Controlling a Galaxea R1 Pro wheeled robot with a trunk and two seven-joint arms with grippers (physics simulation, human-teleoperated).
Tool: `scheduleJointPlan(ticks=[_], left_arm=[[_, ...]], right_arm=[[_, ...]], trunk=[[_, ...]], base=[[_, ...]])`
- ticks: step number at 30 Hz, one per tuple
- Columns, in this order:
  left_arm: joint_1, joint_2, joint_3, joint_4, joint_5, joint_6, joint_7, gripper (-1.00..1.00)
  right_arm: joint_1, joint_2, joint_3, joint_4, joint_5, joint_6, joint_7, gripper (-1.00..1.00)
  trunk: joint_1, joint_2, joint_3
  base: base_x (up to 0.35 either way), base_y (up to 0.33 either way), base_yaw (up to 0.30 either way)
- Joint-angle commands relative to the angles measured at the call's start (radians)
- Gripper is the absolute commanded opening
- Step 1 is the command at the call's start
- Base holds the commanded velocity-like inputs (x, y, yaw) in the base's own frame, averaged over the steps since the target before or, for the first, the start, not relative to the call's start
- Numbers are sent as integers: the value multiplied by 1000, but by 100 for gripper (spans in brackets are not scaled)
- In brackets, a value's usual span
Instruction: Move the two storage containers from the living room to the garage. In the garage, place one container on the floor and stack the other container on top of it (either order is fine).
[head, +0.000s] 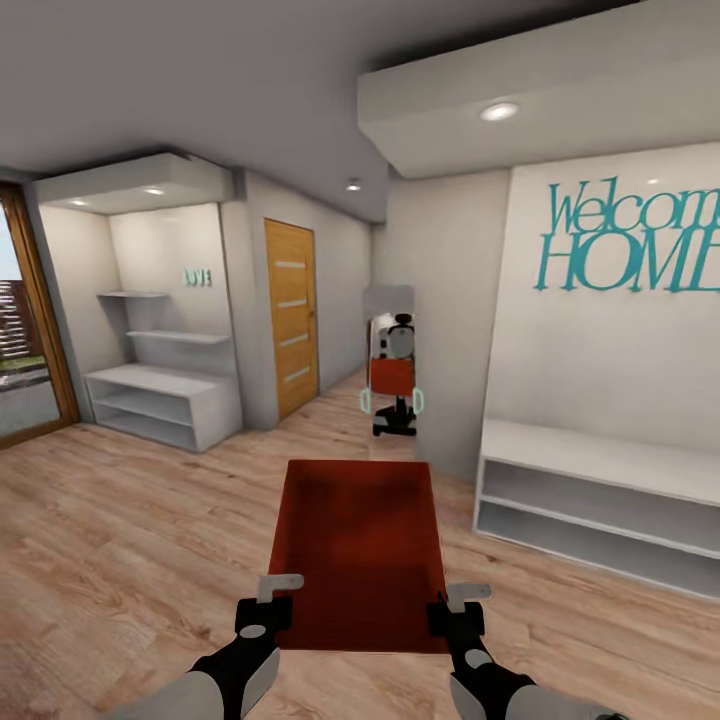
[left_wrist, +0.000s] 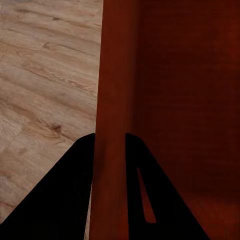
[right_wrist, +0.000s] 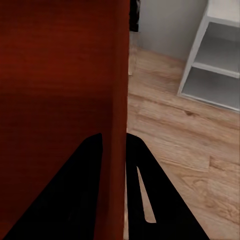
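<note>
A red-orange storage container (head: 362, 545), rectangular, open-topped and thin-walled, is carried low in front of the robot above the wood plank floor (head: 120, 540). The left gripper (head: 272, 602) has its fingers (left_wrist: 75, 195) clamped on the container's left wall, one finger either side. The right gripper (head: 455, 608) pinches the right wall likewise. Ahead, a mirror (head: 393, 365) reflects the robot, beside a white bench (head: 600, 460) under teal "Welcome HOME" lettering (head: 632, 240).
</note>
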Motion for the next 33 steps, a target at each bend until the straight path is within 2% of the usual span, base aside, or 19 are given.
scheduleJointPlan(ticks=[1,5,19,33], left_arm=[[-2,0,55,-2,-7,-6,14,-100],[-2,0,55,-2,-7,-6,14,-100],[-2,0,55,-2,-7,-6,14,-100],[-2,0,55,-2,-7,-6,14,-100]], right_arm=[[0,0,-13,0,1,1,0,-100],[0,0,-13,0,1,1,0,-100],[0,1,-13,0,1,1,0,-100],[0,0,-13,0,1,1,0,-100]], trunk=[[1,-1,-2],[1,-1,-2],[1,-1,-2],[1,-1,-2]], base=[[325,0,269],[325,0,225],[325,0,28],[325,0,259]])
